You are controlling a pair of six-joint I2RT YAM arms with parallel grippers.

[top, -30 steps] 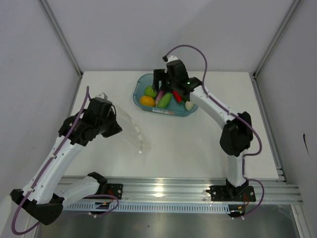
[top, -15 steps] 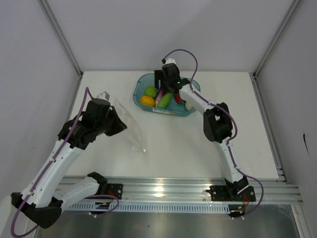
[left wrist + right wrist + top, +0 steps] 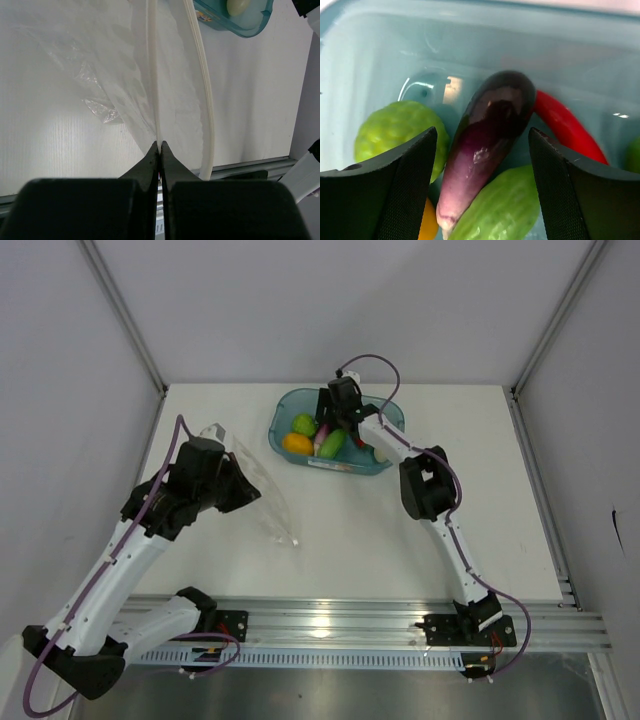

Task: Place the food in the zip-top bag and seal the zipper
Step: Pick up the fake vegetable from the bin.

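The food is all in the teal tray [image 3: 392, 416] at the far middle of the counter [image 3: 350, 540]. The eggplant [image 3: 490, 150] lies lengthwise, with a bumpy green pepper [image 3: 400, 132] to its left and the chili [image 3: 565, 130] to its right. The light green vegetable [image 3: 505, 212] lies against its near end, and a yellow piece [image 3: 429, 225] shows at the bottom edge. The egg [image 3: 237, 6] sits in the tray's right end.

The right end effector [image 3: 481, 132] is down inside the tray, released. Its fingers [image 3: 405, 185] stand wide on either side of the eggplant with a gap at each side, so nothing is held. A second ago it hovered higher over the tray with the right arm [image 3: 428, 488] stretched out. The elbow has since folded in toward the tray, and the wrist has dropped among the food.

The bag [image 3: 268, 498] is at the left of the counter, well apart from the tray. It hangs slanted with its near corner touching the counter. The left end effector [image 3: 159, 147] is clenched on one lip of the mouth. The other zipper [image 3: 204, 90] strip bows away to the right, so the mouth gapes and is unsealed.

Since the earlier frame the left arm and bag have shifted slightly to the right. The grip is unchanged and the food has not moved.
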